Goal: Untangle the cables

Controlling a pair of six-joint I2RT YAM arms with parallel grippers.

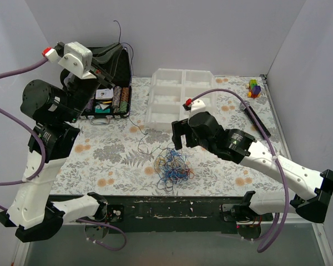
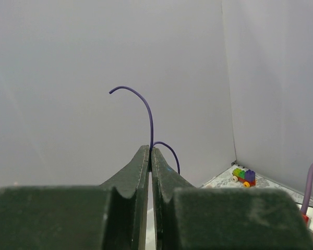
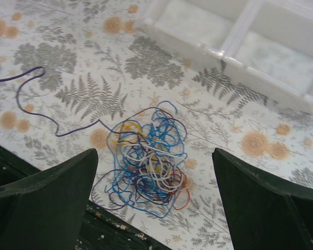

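Left end effector (image 2: pixel 150 151), raised, pinches a purple cable (image 2: pixel 149 112); right end effector (image 3: pixel 154 155) hangs open over the tangled cables (image 3: pixel 144 169).

Pinched tight in the left gripper (image 2: pixel 151 150): thin purple cable (image 2: pixel 151 129), arching up and leftward above the fingertips. Low to the gripper's right, colourful block toy (image 2: pixel 243 176) by the wall.

The cables (image 1: pixel 172 165) sit bunched at six o'clock, a loose blue, orange, white and yellow knot. One purple strand (image 2: pixel 151 125) runs out toward ten o'clock, lifted and pinched in the left gripper (image 2: pixel 150 149).
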